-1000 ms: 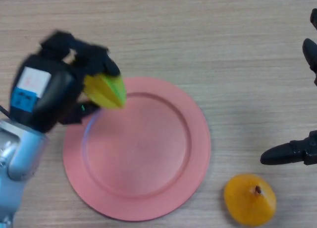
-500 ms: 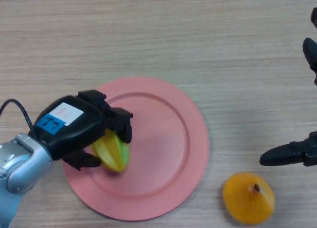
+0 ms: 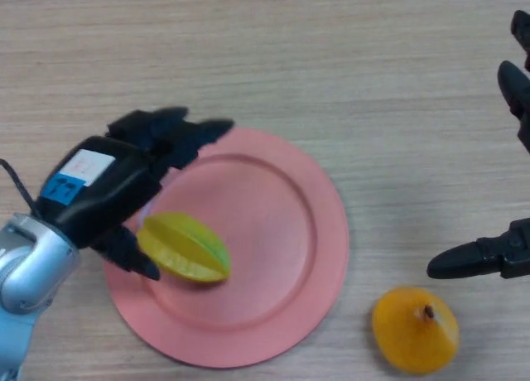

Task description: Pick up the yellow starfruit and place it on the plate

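The yellow-green starfruit (image 3: 184, 247) lies on its side on the left part of the pink plate (image 3: 273, 232). My left hand (image 3: 112, 190) hovers over the plate's left rim, open, its fingers stretched toward the upper right and its thumb beside the fruit's left end. Nothing is held in it. My right hand (image 3: 484, 257) shows at the right edge, away from the plate, open with straight fingers.
An orange cone-shaped fruit (image 3: 414, 330) sits on the wooden table to the lower right of the plate, just below my right hand.
My left hand brought the starfruit down onto the plate, then opened its fingers and let it go. The fruit now lies free on the plate. The right hand barely moved.
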`<state>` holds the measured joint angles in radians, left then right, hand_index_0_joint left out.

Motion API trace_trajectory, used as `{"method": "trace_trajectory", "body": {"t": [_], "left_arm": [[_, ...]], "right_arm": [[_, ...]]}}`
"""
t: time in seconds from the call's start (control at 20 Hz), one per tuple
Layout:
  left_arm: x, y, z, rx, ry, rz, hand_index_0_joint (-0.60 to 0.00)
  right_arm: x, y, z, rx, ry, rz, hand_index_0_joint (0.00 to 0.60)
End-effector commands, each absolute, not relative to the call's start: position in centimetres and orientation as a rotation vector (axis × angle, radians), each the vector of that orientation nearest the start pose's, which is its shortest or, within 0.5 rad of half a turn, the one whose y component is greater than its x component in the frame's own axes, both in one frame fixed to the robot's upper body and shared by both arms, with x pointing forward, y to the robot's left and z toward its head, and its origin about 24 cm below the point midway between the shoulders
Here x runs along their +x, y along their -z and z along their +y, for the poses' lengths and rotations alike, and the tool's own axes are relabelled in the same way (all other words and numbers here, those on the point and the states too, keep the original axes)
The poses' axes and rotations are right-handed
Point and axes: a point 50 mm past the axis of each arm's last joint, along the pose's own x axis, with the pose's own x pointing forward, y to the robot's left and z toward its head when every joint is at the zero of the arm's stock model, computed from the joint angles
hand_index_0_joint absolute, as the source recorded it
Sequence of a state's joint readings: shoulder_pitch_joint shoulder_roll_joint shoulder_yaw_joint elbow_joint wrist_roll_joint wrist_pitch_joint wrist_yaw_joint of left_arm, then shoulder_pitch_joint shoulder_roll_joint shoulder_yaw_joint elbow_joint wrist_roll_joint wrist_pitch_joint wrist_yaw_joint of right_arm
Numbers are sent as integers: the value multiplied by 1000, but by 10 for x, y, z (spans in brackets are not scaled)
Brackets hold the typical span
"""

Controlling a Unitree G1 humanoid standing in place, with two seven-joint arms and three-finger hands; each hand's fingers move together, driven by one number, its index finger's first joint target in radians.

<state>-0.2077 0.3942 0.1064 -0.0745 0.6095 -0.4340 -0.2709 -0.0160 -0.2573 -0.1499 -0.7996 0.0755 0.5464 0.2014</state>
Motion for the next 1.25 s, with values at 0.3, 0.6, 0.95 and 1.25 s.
{"method": "trace_trajectory", "body": {"t": [0.3, 0.6, 0.95, 1.25], "left_arm": [[256, -206, 226, 500, 48, -664, 0], [239, -206, 240, -13, 81, -555, 0], [235, -205, 248, 97, 34, -572, 0], [236, -202, 241, 180, 56, -577, 0]], "right_arm": [[212, -205, -183, -302, -107, -433, 0], [214, -204, -182, -276, -104, -459, 0], [217, -208, -173, -236, -116, -478, 0], [223, -202, -168, -235, -139, -464, 0]]}}
